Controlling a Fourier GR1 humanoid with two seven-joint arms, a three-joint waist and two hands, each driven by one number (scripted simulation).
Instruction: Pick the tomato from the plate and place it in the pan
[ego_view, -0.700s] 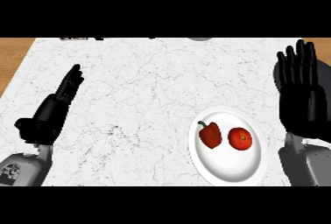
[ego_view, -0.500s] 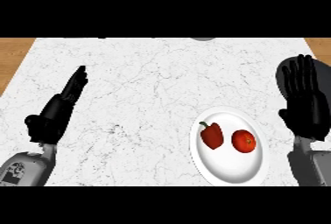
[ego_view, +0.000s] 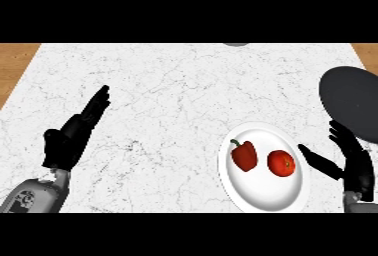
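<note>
White plate (ego_view: 251, 200), at 5 o'clock: tomato (ego_view: 281, 163) and red pepper (ego_view: 244, 155) are held on it. Dark pan (ego_view: 353, 102) is set at 3 o'clock. Right hand (ego_view: 353, 161) is spread wide beside the plate; left hand (ego_view: 74, 134) is rested open at 8 o'clock.

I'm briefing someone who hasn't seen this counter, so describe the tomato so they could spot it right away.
On the white marble counter sits a white round plate, toward the right, beside the robot's open right hand. Two red items lie on it. The tomato is the round, smooth one on the plate's right side; its neighbour, the red bell pepper, is elongated with a stem.
</note>
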